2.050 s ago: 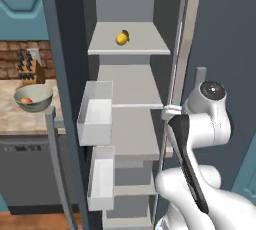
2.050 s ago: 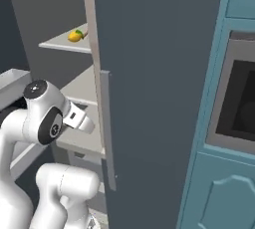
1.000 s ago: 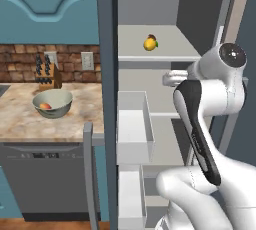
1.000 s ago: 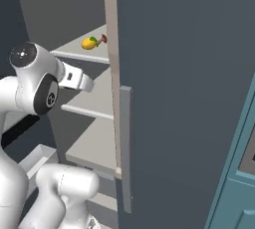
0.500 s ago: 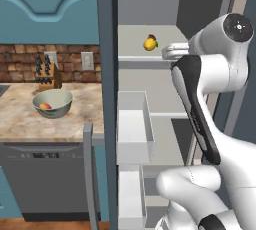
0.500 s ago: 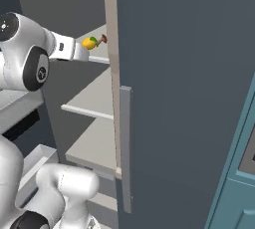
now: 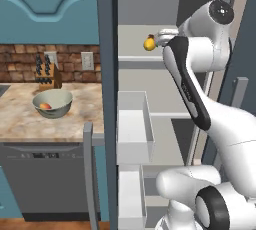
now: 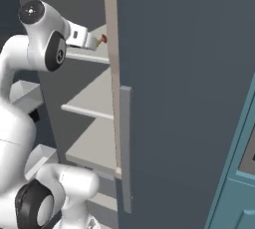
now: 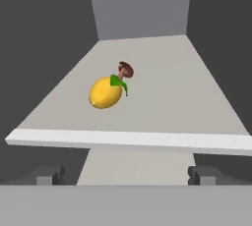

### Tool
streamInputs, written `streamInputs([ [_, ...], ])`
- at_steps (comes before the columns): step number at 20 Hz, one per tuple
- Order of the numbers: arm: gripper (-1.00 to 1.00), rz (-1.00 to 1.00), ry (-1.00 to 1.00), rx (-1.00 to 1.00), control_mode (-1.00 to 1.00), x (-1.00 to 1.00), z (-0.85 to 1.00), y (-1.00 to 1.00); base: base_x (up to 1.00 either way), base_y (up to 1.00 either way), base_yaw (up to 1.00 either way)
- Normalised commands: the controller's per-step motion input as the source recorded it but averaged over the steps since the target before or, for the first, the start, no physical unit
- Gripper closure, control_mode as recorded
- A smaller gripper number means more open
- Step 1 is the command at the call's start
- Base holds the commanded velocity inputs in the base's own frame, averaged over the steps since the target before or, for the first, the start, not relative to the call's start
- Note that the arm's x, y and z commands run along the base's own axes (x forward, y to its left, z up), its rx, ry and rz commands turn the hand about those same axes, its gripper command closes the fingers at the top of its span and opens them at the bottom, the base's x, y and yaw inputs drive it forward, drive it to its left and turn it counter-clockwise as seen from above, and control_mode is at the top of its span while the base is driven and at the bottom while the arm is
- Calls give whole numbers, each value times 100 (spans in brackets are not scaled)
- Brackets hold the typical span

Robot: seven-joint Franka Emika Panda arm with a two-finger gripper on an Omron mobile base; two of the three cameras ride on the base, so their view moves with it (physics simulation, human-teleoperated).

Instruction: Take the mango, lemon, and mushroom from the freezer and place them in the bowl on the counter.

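Up at the freezer [image 7: 107,49] shelf, the open, empty gripper [image 9: 125,175] is facing the lemon [image 9: 105,92]. It should be closing around the lemon's middle, avoiding the mushroom [image 9: 125,70] just behind.

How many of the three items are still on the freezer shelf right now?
2. The lemon lies mid-shelf and the mushroom sits just behind it, close or touching. An orange-red fruit, apparently the mango, is already in the bowl on the counter.
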Motion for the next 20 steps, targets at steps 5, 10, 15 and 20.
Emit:
streamInputs([
  [5, -100, 3, 0, 3, -100, 58, -4, 12, 0, 0, 0],
  [10, -100, 5, 7, 0, -100, 44, -14, 29, 0, 0, 0],
  [15, -100, 1, 8, 0, -100, 60, -17, 4, 0, 0, 0],
  [20, -100, 0, 3, 0, -100, 59, -16, 1, 0, 0, 0],
])
